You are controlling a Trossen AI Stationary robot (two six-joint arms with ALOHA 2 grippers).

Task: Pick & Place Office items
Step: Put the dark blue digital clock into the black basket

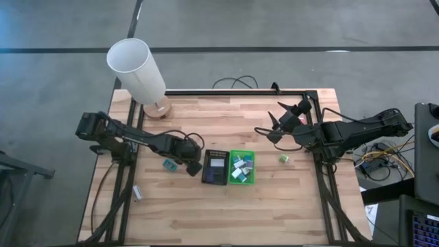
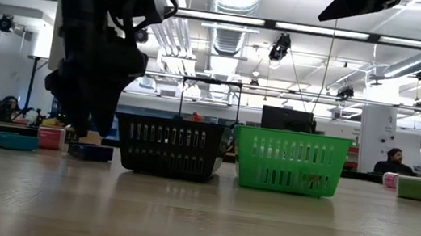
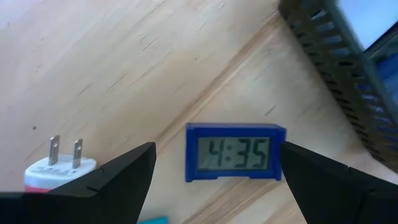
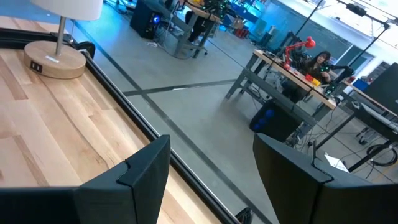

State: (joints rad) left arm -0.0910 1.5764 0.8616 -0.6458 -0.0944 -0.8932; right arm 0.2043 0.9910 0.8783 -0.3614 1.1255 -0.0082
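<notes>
A small dark-blue clock [image 3: 235, 152] reading 4:35 lies flat on the wooden table. My left gripper [image 3: 217, 149] points down over it, open, one finger on either side and clear of it; in the low view the left gripper [image 2: 85, 114] hangs just above the clock [image 2: 92, 152]. A white-and-pink plug adapter [image 3: 59, 168] and a teal item [image 1: 169, 164] lie beside it. More small items fill the green basket [image 1: 241, 180]. My right gripper [image 1: 274, 127] is raised at the table's right side, open and empty.
A black basket [image 1: 215, 180] stands just right of my left gripper, with the green basket against it. A small green block [image 1: 284, 158] lies farther right, a white item [image 1: 137, 194] near the left front. A white lamp [image 1: 137, 68] stands far left.
</notes>
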